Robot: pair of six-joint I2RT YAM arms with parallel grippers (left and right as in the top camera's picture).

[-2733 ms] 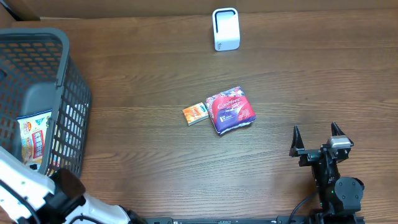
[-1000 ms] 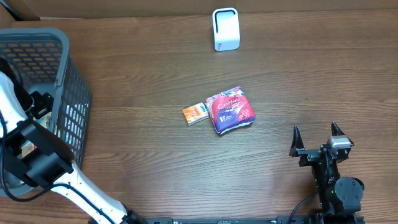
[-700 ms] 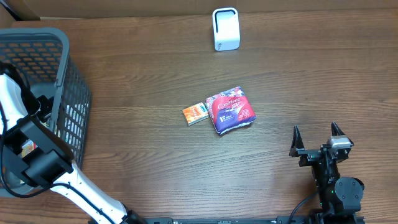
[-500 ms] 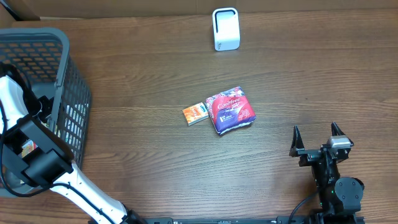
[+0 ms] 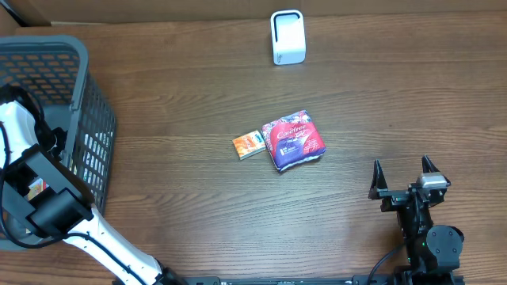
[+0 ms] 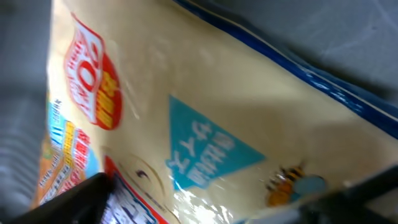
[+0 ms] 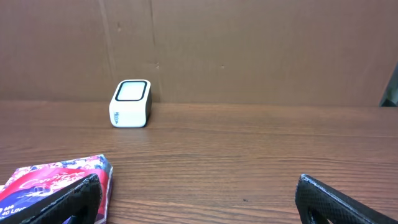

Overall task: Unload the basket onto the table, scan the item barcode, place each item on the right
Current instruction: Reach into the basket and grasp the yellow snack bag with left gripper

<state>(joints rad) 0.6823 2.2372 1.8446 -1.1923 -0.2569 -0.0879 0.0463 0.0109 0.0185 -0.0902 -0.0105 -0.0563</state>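
One basket [image 5: 92, 131], one scanner [image 5: 287, 36], one red packet [image 5: 293, 140], one orange box [image 5: 249, 144]

Left hand [image 6: 208, 198], right hand [image 7: 206, 202]: both spread wide.

Deep in the grey basket [image 5: 79, 95] at the left lies the glossy cream packet [image 6: 205, 124], tilted across the close-up view: a red-and-orange round logo, a teal triangle with white lettering, a little bee, and a blue stripe along one edge. No barcode is showing on this face. Over at the far edge of the table [image 5: 396, 95], near the middle, the white scanner [image 5: 287, 36] stands upright, its dark-rimmed window facing the near side.
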